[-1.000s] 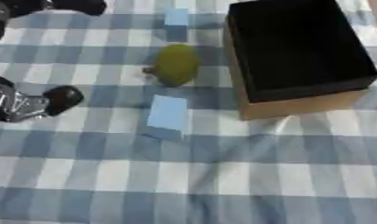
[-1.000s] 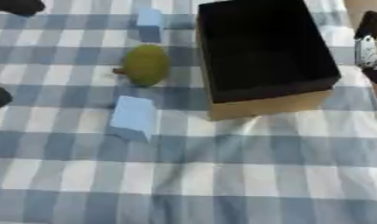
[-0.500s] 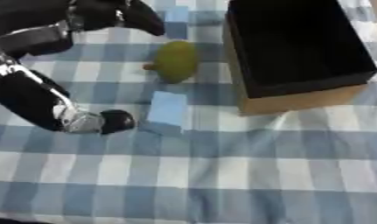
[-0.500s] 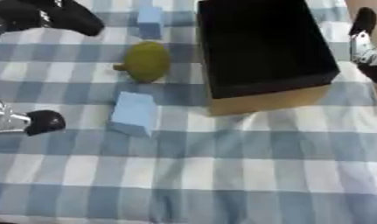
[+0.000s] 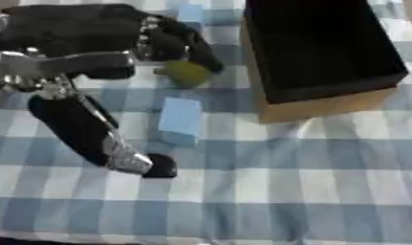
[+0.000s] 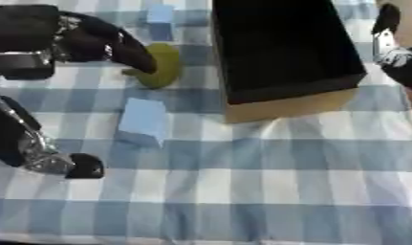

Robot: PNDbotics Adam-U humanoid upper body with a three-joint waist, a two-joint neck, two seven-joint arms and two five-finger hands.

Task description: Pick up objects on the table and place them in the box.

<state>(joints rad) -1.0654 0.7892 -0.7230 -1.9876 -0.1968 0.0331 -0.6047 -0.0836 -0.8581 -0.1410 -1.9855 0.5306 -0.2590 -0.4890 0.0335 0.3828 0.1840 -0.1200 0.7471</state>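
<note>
Only right eye view shows right hand [image 6: 391, 45] beside box [image 6: 280, 103].

The left robot hand [image 5: 150, 40] is bulky and black, with silver metal at its joints. One black finger [image 5: 92, 129] ends in a silver joint and a rounded black tip. The right robot hand [image 6: 391, 40] looks black with silver parts.

head stereo | looking down, close | both share box [image 5: 326, 52]

Place unclear: only a table under a blue-and-white checked cloth [image 5: 267, 182] shows, which looks homely; no walls, floor or furniture in view.
</note>
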